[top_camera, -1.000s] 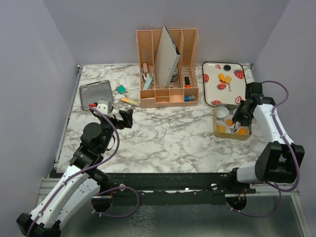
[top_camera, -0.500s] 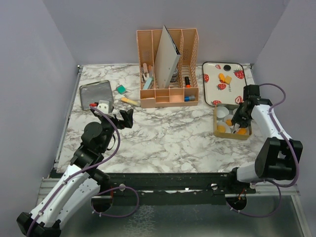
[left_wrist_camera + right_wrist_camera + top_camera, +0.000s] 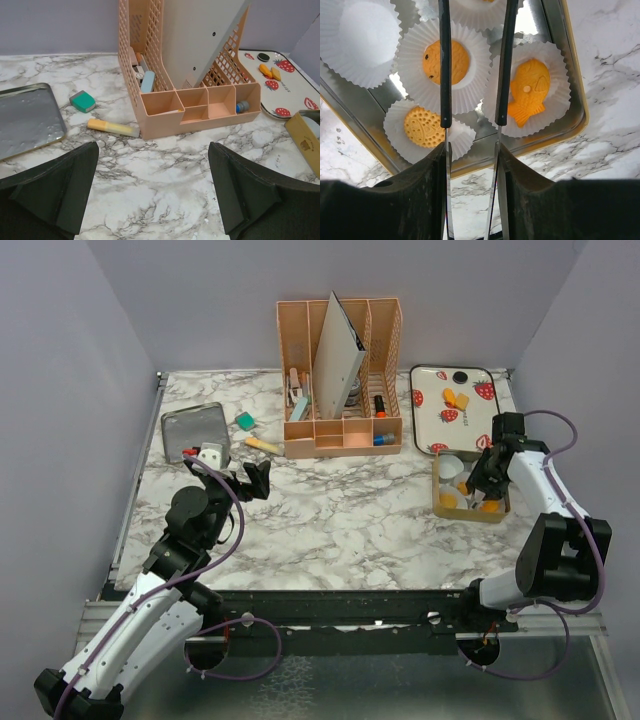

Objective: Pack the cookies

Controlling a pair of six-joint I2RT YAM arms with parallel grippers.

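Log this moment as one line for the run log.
left gripper: open | right gripper: partly open, holding tongs, over gold tin | tin: four cookies visible in paper cups | strawberry tray: three cookies unpacked

No legible text or labels

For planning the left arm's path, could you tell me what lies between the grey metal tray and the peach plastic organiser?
Between the tray and the organiser lie a small teal block and a yellow marker, clearest in the left wrist view.
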